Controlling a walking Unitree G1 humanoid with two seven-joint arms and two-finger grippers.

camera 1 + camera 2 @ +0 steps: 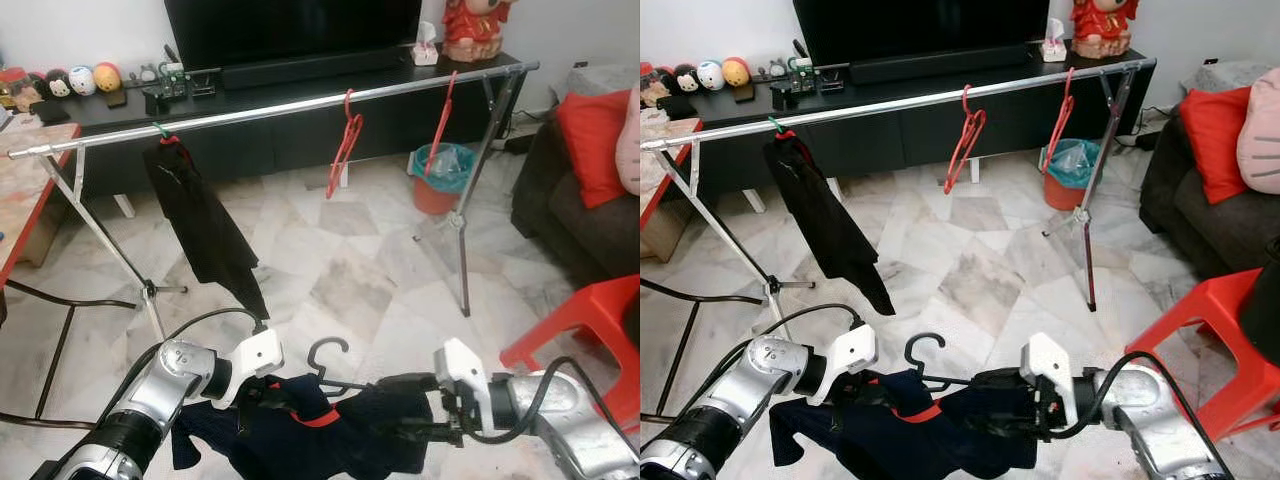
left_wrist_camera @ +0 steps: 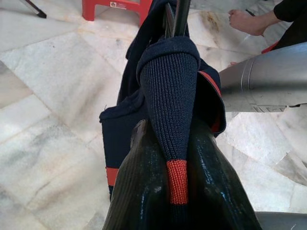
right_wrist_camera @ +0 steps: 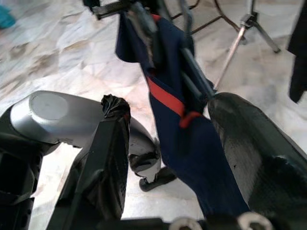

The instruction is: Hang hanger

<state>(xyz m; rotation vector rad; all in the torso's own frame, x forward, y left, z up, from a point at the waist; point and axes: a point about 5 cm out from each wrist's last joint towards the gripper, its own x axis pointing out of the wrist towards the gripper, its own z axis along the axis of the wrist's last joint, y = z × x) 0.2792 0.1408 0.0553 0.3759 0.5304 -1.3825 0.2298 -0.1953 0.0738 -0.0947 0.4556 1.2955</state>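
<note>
Living room, pale marble tile floor point(image 1: 350, 270). Silver clothes rail point(image 1: 300, 105) across, before black TV console point(image 1: 300, 130); black garment point(image 1: 200, 225) and two red hangers point(image 1: 345, 150) on rail. Red stool point(image 1: 585, 320) at right. Low in front: dark hanger point(image 1: 925, 360) with navy sweater point(image 1: 930, 425). Left gripper point(image 2: 175, 167) pinching sweater collar. Right gripper point(image 3: 168, 129) fingers apart, straddling sweater.

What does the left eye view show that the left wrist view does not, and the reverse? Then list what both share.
Left eye view alone: the clothes rail with a black garment and two red hangers, the TV cabinet, the bin, and the black hanger hook.

Left wrist view alone: a person's bare foot, and the left gripper closed on a ribbed collar with a red band.

Shared: the navy sweater, marble floor, red stool, right arm.
</note>
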